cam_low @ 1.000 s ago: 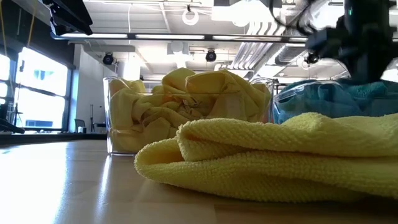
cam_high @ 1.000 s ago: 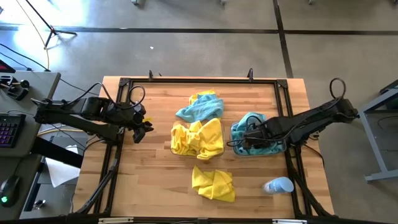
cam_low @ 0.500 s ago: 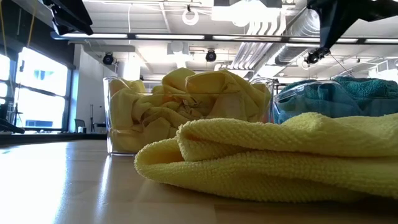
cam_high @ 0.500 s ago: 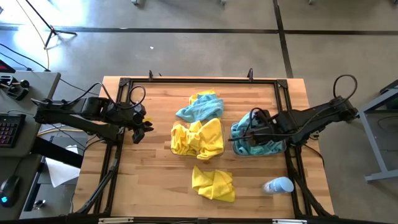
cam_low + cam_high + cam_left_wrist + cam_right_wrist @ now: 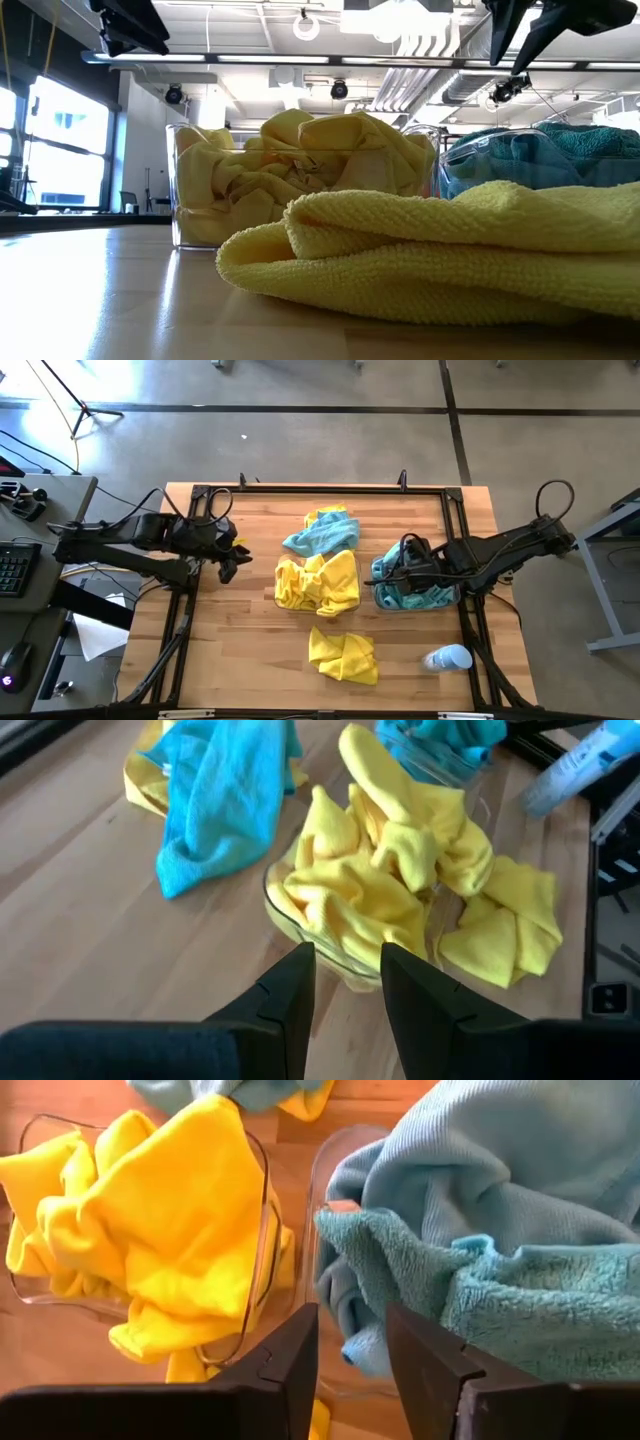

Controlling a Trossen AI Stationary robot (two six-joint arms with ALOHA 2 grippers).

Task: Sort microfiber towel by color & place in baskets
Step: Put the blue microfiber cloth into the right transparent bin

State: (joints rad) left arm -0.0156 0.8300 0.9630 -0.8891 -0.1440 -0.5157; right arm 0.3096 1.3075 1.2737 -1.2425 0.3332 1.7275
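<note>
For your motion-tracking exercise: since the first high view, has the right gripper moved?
Yes. The right gripper has drawn back from the teal towels in the right basket and risen above them.

Bright even overhead light, soft short shadows on the table [image 5: 250, 650], window [image 5: 60, 140] glare at low view's left, nearest yellow towel [image 5: 450, 250] slightly soft-focused

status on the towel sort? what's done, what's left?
Done: yellow towels fill the middle basket; teal towels sit in the right basket.

In hand: nothing. The right tool is over the teal basket, fingers apart and empty. The left tool waits at the table's left side, also empty.

Left: a teal towel with yellow beneath it at the back, and one yellow towel at the front.
</note>
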